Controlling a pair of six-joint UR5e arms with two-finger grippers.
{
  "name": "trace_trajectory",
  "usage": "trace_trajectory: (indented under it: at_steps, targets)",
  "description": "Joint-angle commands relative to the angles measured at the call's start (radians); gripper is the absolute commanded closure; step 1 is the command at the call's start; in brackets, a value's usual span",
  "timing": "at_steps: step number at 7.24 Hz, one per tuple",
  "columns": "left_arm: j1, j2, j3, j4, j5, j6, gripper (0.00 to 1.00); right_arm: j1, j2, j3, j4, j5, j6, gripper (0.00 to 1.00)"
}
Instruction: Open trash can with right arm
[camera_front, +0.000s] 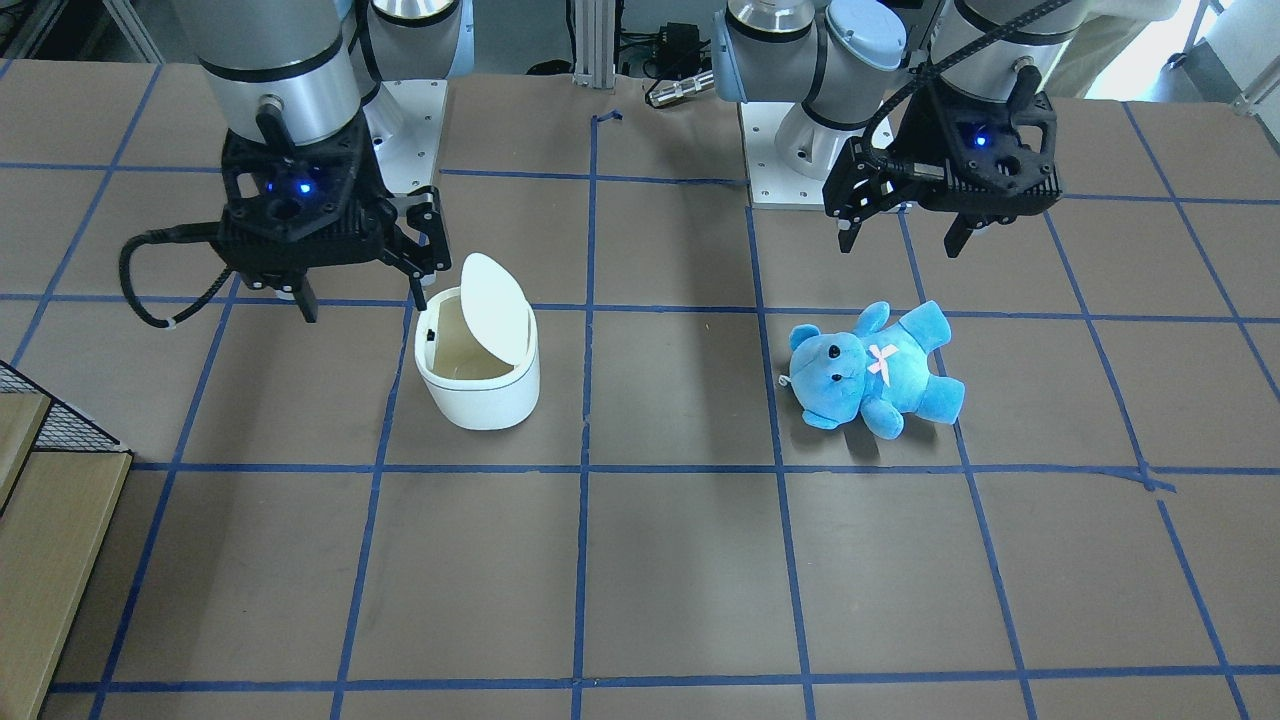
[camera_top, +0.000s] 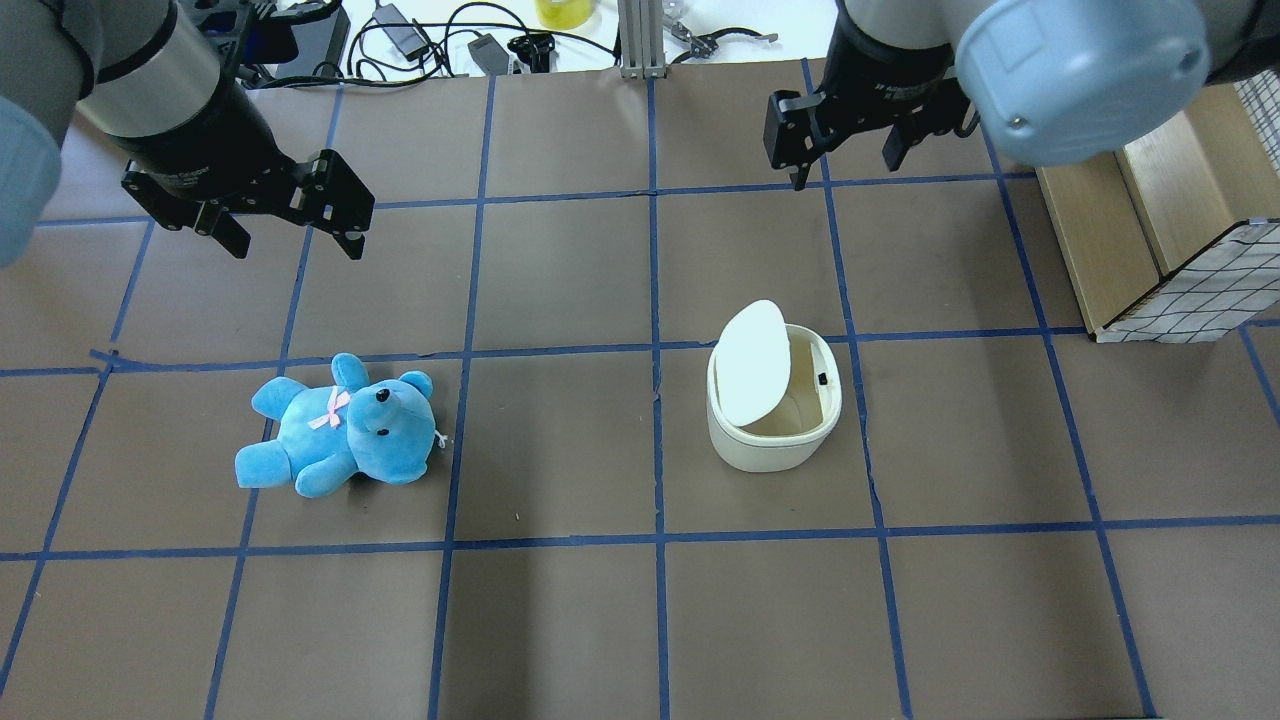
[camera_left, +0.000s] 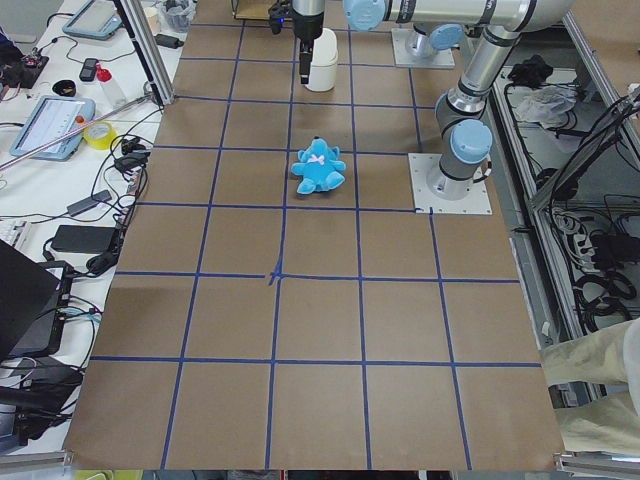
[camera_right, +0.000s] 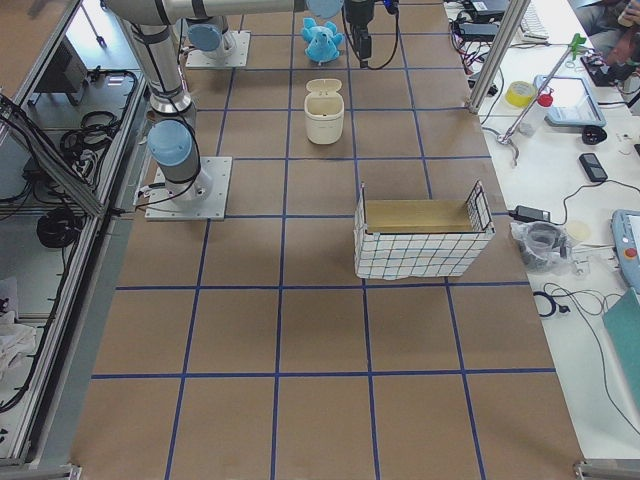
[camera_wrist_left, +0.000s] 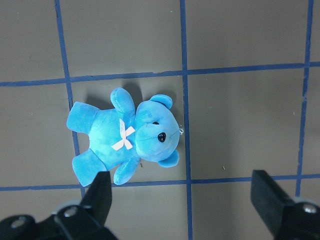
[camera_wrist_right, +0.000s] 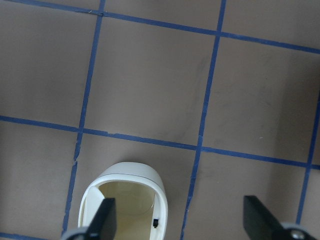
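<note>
The white trash can (camera_top: 775, 405) stands on the brown table with its oval lid (camera_top: 755, 362) tilted up and its cream inside showing. It also shows in the front view (camera_front: 478, 365), the right wrist view (camera_wrist_right: 125, 205) and the exterior right view (camera_right: 324, 110). My right gripper (camera_top: 845, 155) is open and empty, raised above the table beyond the can; in the front view (camera_front: 362, 300) it hangs just beside the can's rim. My left gripper (camera_top: 295, 235) is open and empty, above and beyond the blue teddy (camera_top: 340, 425).
The blue teddy (camera_front: 875, 370) lies on its back on the robot's left half of the table. A wire-mesh basket with wooden boards (camera_top: 1180, 230) stands at the table's right end. Cables and tools lie past the far edge (camera_top: 450, 40).
</note>
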Motion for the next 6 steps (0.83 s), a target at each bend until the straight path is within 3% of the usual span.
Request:
trace_trajectory:
  at_steps: [1, 6]
  targets:
    - [0.0, 0.0, 0.0, 0.0, 0.0, 0.0, 0.0, -0.071, -0.004, -0.04, 0.042, 0.0, -0.066, 0.0]
    - [0.0, 0.0, 0.0, 0.0, 0.0, 0.0, 0.0, -0.188, -0.01, -0.074, 0.105, 0.033, -0.183, 0.0]
